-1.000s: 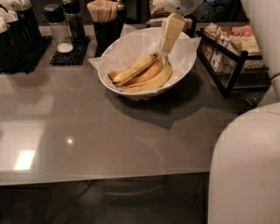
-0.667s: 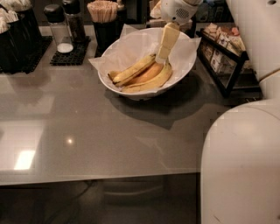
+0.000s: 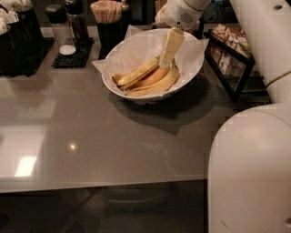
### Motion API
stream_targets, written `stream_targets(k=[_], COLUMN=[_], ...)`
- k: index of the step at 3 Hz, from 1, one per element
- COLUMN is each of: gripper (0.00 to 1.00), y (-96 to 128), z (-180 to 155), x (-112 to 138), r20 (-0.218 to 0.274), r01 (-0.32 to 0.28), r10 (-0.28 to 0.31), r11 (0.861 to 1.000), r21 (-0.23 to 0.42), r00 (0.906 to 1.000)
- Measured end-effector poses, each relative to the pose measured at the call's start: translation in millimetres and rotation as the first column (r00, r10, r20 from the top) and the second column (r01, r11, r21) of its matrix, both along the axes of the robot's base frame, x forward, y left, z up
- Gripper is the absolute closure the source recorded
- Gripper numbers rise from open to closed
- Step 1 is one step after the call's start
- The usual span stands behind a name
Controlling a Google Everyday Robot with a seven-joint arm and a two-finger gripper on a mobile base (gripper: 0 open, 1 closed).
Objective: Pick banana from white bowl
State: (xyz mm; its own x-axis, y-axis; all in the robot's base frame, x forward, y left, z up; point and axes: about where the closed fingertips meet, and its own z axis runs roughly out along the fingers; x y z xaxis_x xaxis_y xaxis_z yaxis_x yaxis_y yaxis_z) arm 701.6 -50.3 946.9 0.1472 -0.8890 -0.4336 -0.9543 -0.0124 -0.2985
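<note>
The white bowl [image 3: 188, 68], lined with crinkled white paper, stands at the back middle of the grey counter. Three bananas lie in it. The banana [image 3: 138, 73] is the long, fairly straight one with brown streaks and lies at the back. A more orange banana [image 3: 153, 77] lies in the middle, and a paler curved banana [image 3: 152, 88] lies in front. My gripper [image 3: 164, 64] reaches down into the bowl from the upper right. Its tip is at the right ends of the bananas. Its lower end hides where it meets them.
A black rack of packets [image 3: 229, 59] stands just right of the bowl. Behind the bowl are a cup of wooden stirrers [image 3: 107, 12] and shakers [image 3: 61, 29] on a black mat. A dark container [image 3: 18, 41] is at the far left. My white body [image 3: 250, 173] fills the lower right.
My gripper has moved slightly down and to the left, deeper into the bowl toward the bananas' right ends. The bananas have not moved.
</note>
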Motion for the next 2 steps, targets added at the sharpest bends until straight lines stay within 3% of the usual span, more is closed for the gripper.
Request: stream_targets(k=[2], gripper=[0.00], y=[23], z=[-48], x=[10], r20=[-0.107], r01=[-0.030], r10=[0.036], r11=[0.998], r21=[0.052], r00=[0.9937])
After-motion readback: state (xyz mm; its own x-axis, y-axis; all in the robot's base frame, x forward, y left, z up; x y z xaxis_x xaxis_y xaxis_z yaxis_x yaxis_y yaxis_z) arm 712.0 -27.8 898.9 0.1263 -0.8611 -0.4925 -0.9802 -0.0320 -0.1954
